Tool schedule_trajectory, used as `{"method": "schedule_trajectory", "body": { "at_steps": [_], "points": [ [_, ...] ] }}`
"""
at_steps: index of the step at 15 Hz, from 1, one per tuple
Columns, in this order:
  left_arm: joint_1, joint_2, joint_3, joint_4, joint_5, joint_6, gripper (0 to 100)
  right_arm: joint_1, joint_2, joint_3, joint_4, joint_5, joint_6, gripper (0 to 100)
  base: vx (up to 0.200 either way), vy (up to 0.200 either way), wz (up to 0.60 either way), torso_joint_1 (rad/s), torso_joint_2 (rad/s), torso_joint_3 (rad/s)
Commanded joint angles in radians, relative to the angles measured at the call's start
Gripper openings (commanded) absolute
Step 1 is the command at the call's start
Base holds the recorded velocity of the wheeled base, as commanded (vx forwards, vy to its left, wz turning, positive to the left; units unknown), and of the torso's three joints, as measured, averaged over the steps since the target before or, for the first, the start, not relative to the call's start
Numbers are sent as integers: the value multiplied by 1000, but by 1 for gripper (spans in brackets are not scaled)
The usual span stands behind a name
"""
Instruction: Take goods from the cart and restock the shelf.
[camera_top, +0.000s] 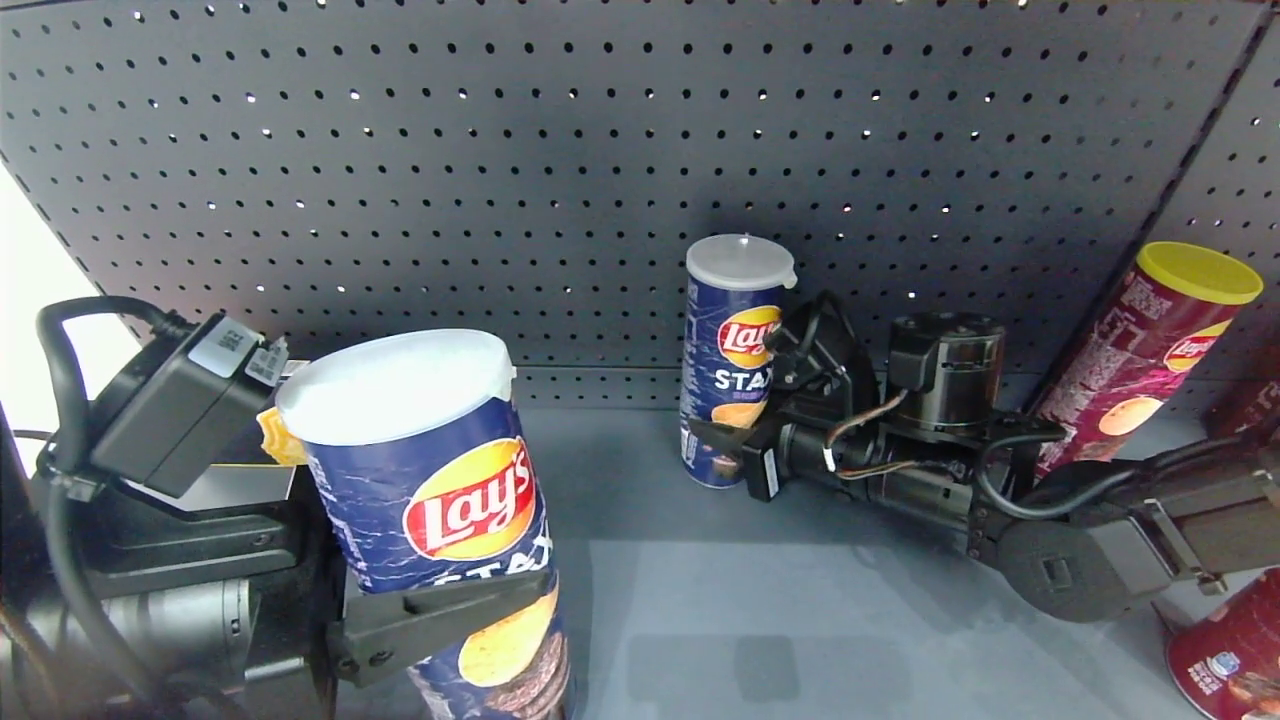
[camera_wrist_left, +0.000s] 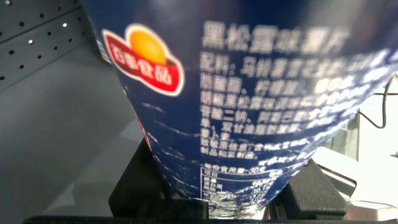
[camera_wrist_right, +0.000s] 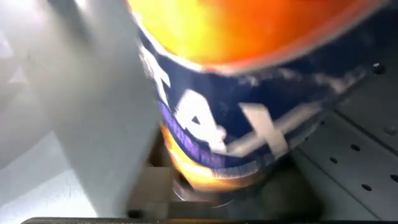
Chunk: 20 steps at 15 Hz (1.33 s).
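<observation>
Blue canister (camera_top: 430, 470), white lid, tilted, pinched at mid-body by left end effector (camera_top: 440, 600), over shelf (camera_top: 700, 620). Right end effector (camera_top: 725, 440) clamped round lower part of second blue canister (camera_top: 735, 330), which stands upright on shelf, pegboard (camera_top: 600, 150) just behind it.

Left tool (camera_top: 450, 595), low and near, clamps a tilted blue can (camera_top: 430, 480); right tool (camera_top: 745, 415), arm stretched forward, grips an upright blue can (camera_top: 735, 330).

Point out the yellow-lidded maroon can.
Head view, far right: the maroon can sits at the back of the shelf, right of the right gripper and the far blue can.
</observation>
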Motion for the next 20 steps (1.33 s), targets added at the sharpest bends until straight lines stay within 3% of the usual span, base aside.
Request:
{"method": "schedule_trajectory", "body": {
  "at_steps": [1, 3, 7, 9, 12, 20],
  "points": [
    [0, 0, -2, -1, -1, 0, 0, 14, -22, 0, 7, -10, 0, 0, 0, 0, 0, 0, 0, 0],
    [-1, 0, 0, -1, -1, 1, 0, 37, -42, 1, -17, -111, 0, 0, 0, 0, 0, 0, 0, 0],
    [-1, 1, -5, -2, -1, 1, 0, 103, -117, 57, -14, -144, 3, 0, 0, 0, 0, 0, 0, 0],
    [2, 1, -5, -2, -1, 0, 0, 169, -136, 98, -19, -237, 27, 0, 0, 0, 0, 0, 0, 0],
    [3, 1, -5, -1, -1, 0, 0, 232, -163, 152, -20, -288, 86, 0, 0, 0, 0, 0, 0, 0],
    [34, 41, -13, -4, -2, -2, 0, 264, -162, 331, -178, -400, 123, 0, 0, 0, 0, 0, 0, 0]
  ]
}}
